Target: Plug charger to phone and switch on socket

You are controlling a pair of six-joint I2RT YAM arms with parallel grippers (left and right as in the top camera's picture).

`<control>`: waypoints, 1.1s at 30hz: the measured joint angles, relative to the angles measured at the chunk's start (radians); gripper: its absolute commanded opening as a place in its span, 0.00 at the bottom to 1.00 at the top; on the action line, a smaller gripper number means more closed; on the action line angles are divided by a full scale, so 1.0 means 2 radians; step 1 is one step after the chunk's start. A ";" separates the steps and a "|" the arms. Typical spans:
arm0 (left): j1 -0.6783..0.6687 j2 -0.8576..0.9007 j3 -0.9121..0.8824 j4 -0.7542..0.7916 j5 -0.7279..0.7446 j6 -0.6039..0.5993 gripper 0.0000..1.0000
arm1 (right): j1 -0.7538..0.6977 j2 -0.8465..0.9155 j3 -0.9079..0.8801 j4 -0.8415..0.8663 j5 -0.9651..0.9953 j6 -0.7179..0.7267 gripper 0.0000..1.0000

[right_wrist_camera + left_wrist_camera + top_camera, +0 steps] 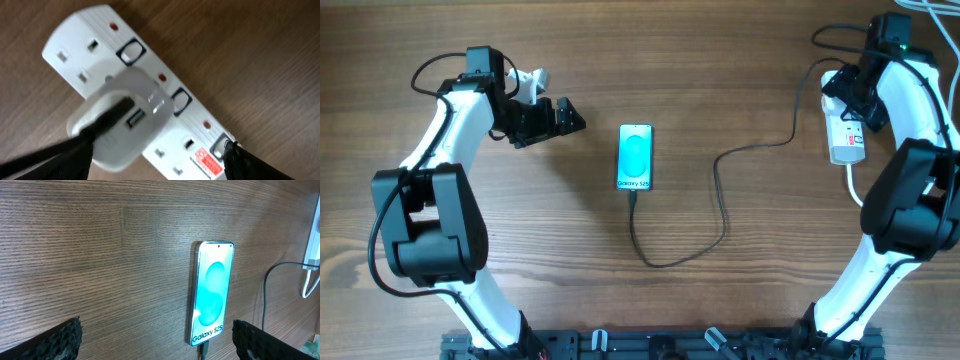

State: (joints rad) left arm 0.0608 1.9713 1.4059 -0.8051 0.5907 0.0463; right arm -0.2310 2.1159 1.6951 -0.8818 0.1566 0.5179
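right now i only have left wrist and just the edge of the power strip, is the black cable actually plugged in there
Observer: yes, right wrist shows the charger with its black end in a white adapter seated in the socket.
Operator: where's the right gripper
Observer: the right gripper hangs open right over the socket.
Operator: any tension on the cable
Observer: none visible, overhead shows it lying in a slack loop between the phone and the socket.
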 measured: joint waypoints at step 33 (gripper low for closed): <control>0.000 0.000 0.000 0.000 0.000 0.000 1.00 | -0.049 -0.031 -0.067 -0.036 0.016 -0.017 1.00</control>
State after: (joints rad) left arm 0.0608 1.9713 1.4059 -0.8051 0.5907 0.0463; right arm -0.3286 2.0544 1.5620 -0.9546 0.1894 0.4847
